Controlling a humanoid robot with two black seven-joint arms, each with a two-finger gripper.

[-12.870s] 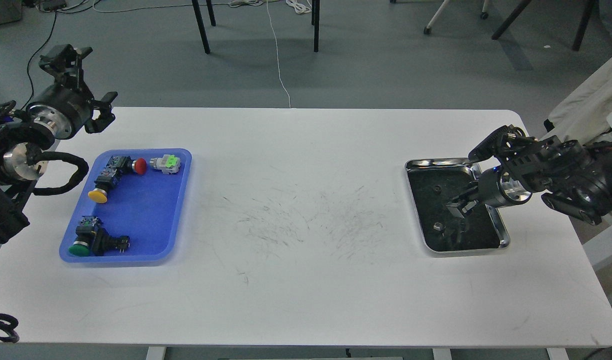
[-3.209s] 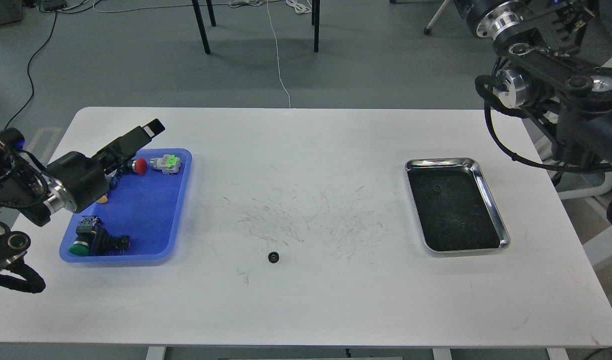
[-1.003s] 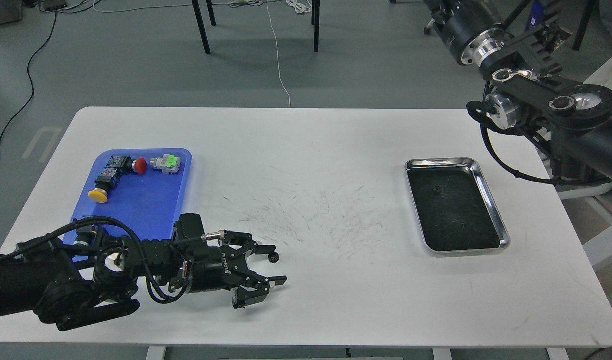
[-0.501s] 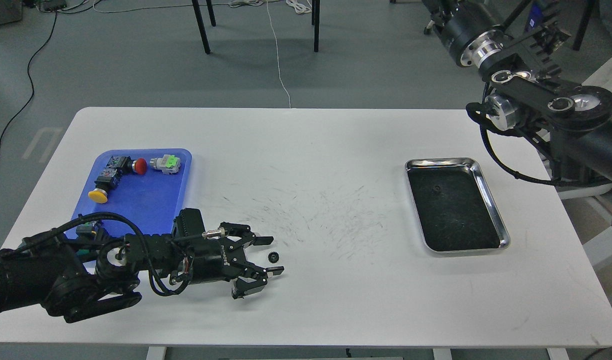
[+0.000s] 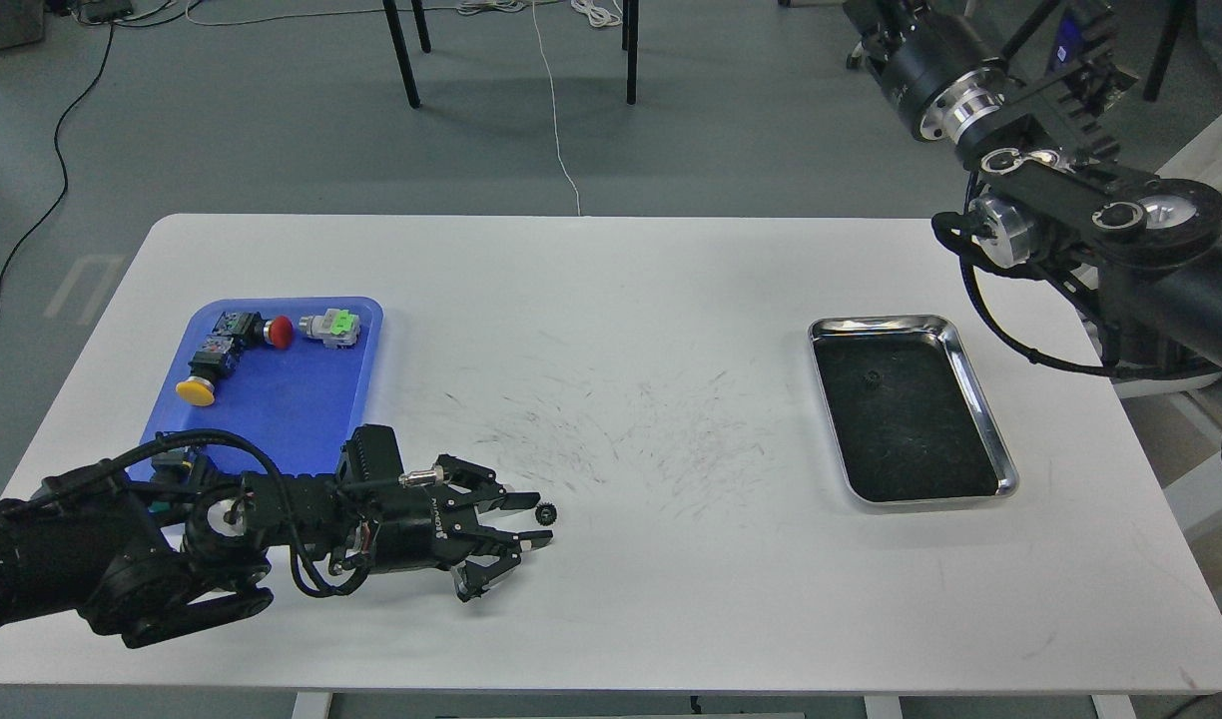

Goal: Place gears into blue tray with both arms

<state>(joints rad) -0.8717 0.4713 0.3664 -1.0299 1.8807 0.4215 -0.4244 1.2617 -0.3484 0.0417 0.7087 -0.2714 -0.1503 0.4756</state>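
One gear (image 5: pixel 545 513), a tiny black toothed wheel, lies on the white table near the front middle. My left gripper (image 5: pixel 533 518) reaches in low from the left and is open, its fingertips (image 5: pixel 524 496) just short of the gear on either side. A second gear (image 5: pixel 873 377) rests on the dark bottom of the steel tray (image 5: pixel 982 399) at the right. The blue tray (image 5: pixel 292 399) sits at the left, partly covered by my left arm. My right arm (image 5: pixel 1090 210) rises at the upper right, and its gripper's fingers are out of view past the top edge.
Push-button switches with a red cap (image 5: pixel 282 332), a yellow cap (image 5: pixel 196 391) and a green-and-white body (image 5: pixel 332 327) lie in the blue tray's far half. Scuff marks cover the table's middle. Chair legs and cables stand on the floor beyond the table.
My left gripper's fingers have drawn closer together around the gear over the last second, and the hand has shifted slightly. The gear has stayed in place. The right arm has barely moved.
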